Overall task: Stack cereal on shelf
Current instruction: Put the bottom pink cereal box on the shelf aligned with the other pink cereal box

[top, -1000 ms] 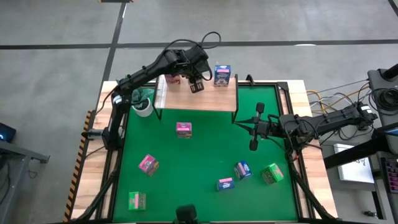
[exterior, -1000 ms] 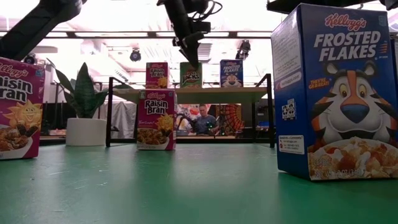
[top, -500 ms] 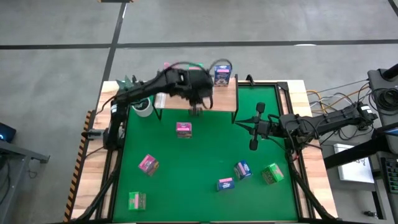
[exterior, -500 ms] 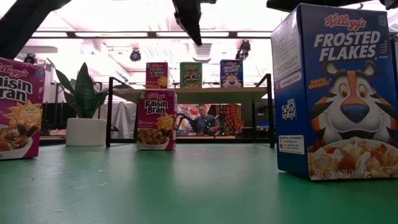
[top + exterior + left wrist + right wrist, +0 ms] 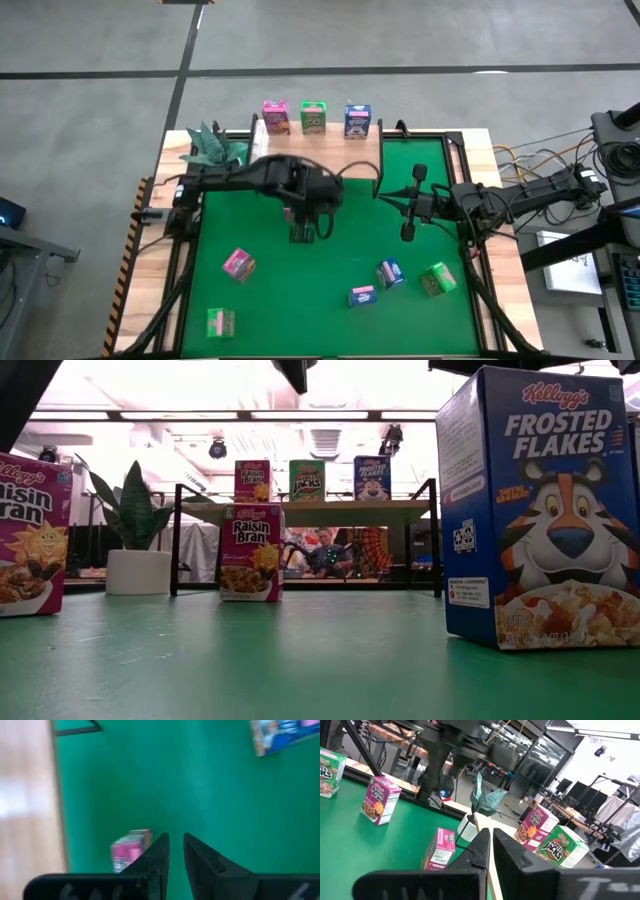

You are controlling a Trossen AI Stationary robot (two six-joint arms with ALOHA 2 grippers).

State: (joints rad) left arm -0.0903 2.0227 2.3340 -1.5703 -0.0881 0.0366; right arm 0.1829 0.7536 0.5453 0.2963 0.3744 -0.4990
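Observation:
Three cereal boxes stand in a row on the light-wood shelf [image 5: 330,160]: pink [image 5: 274,116], green [image 5: 313,116], blue [image 5: 357,120]; they also show in the low view [image 5: 307,480]. My left gripper [image 5: 303,233] hangs over the middle of the green mat, empty, its fingers a narrow gap apart [image 5: 176,851]. An upright pink box [image 5: 131,849] stands just beside it, untouched, and also shows in the low view [image 5: 251,553]. My right gripper [image 5: 408,232] waits shut and empty at the mat's right.
Loose boxes on the mat: pink [image 5: 238,264], green [image 5: 220,322], two blue [image 5: 363,296] [image 5: 390,272], green [image 5: 437,279]. A potted plant [image 5: 212,148] stands at the shelf's left end. The black frame rail [image 5: 470,230] borders the mat.
My left gripper has drawn back from the shelf toward the table's near edge and now hangs over the mat's middle, above the upright pink box. The green box stays standing on the shelf between the pink and the blue one.

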